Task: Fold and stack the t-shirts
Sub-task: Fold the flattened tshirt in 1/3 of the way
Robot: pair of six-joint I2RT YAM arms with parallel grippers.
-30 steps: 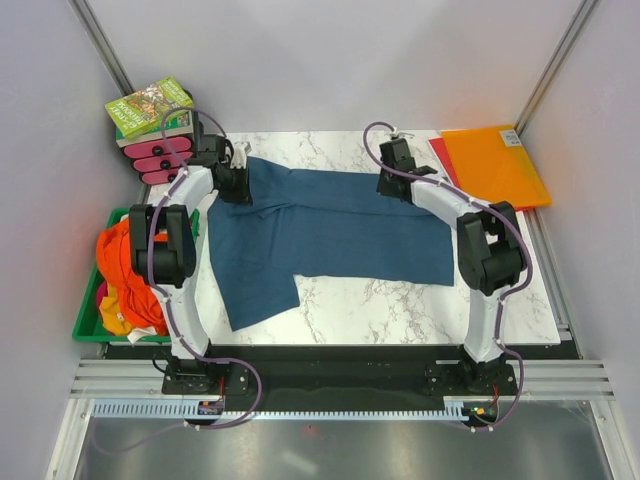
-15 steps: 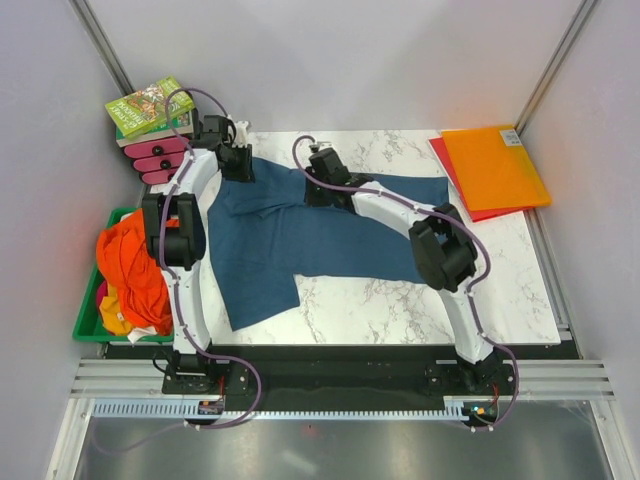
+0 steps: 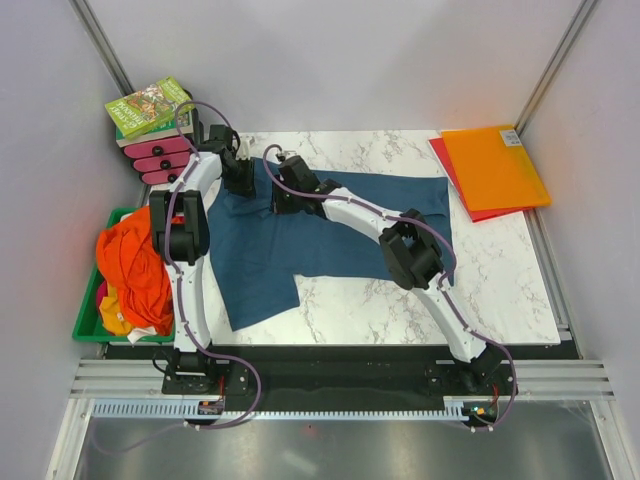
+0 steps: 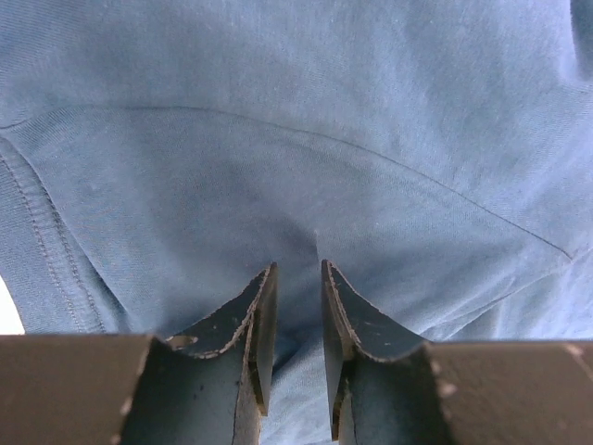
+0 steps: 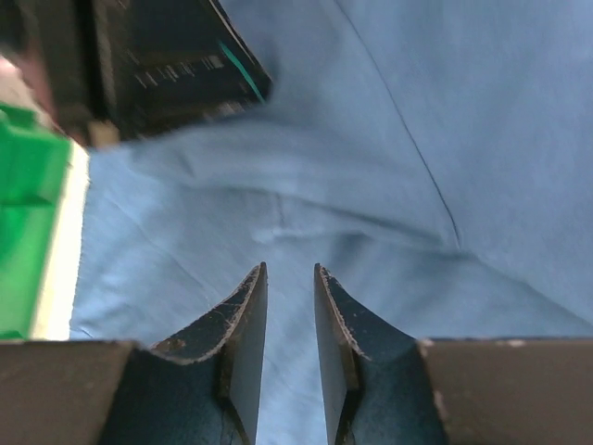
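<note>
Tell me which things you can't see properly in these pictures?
Top view: the orange shirts in the green bin are heaped and partly behind the left arm; no counting them.
Top view: the red folder lies mostly under the orange folder.
Right wrist view: a dark thing is blurred and cut off by the edge.

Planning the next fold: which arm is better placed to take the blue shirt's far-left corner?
Likely left: left end effector sits at that t-shirt corner; right end effector lies farther in.
</note>
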